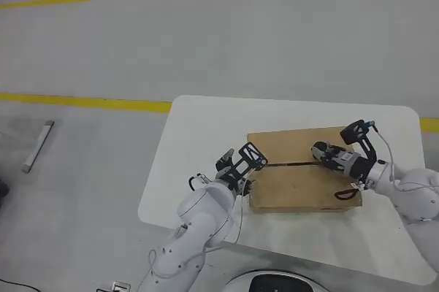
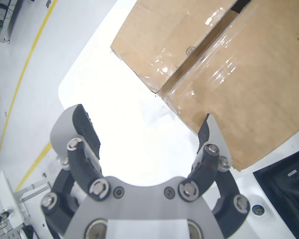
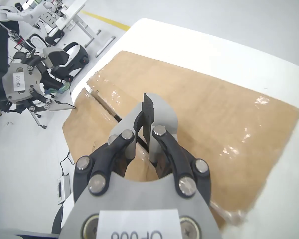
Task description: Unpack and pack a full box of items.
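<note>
I see the box lying flat near the middle of the table, closer to my right side. It is plain brown cardboard, wide and low, with both top flaps folded down. They meet along a seam that runs the length of the lid, and the left wrist view shows a dark gap there. Strips of clear tape gleam along the flap edges and around the end (wrinkled, catching the light).

My left end effector is spread wide at the box's left end, one finger right at the cardboard edge; I cannot tell whether it touches. My right end effector has its fingers pressed together and sits over the seam toward the box's right end.

The table is white with rounded corners. Around it is a pale grey floor crossed by a yellow line. Farther off stands another white table.
</note>
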